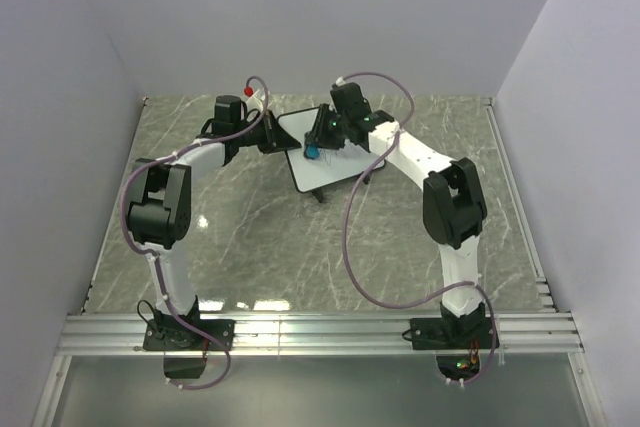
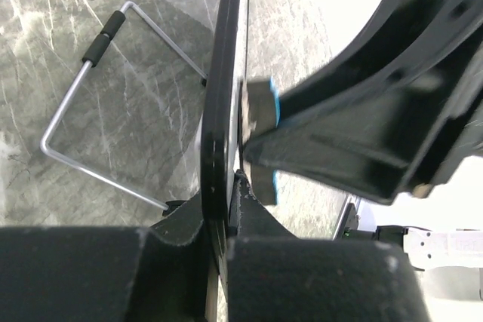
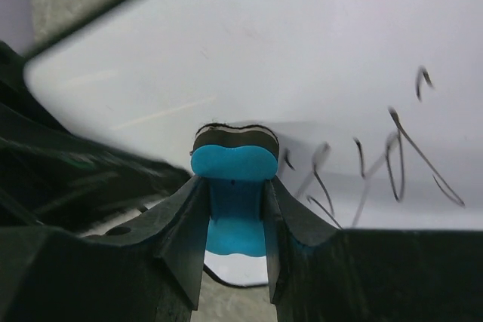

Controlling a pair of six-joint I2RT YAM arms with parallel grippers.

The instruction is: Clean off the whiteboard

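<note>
The whiteboard point(image 1: 325, 162), white with a thin black frame, stands tilted at the table's back middle. My left gripper point(image 1: 272, 133) is shut on its left edge; in the left wrist view the black frame point(image 2: 220, 111) runs edge-on between the jaws. My right gripper point(image 1: 318, 142) is shut on the blue eraser point(image 3: 234, 186), whose dark felt face presses on the board point(image 3: 302, 50). Dark scribbles point(image 3: 392, 164) lie just right of the eraser. The eraser also shows in the left wrist view point(image 2: 263, 107) against the board.
A wire stand point(image 2: 90, 111) with a black sleeve folds out behind the board over the grey marble table point(image 1: 240, 227). A red tip sticks up from the left arm. White walls enclose the table.
</note>
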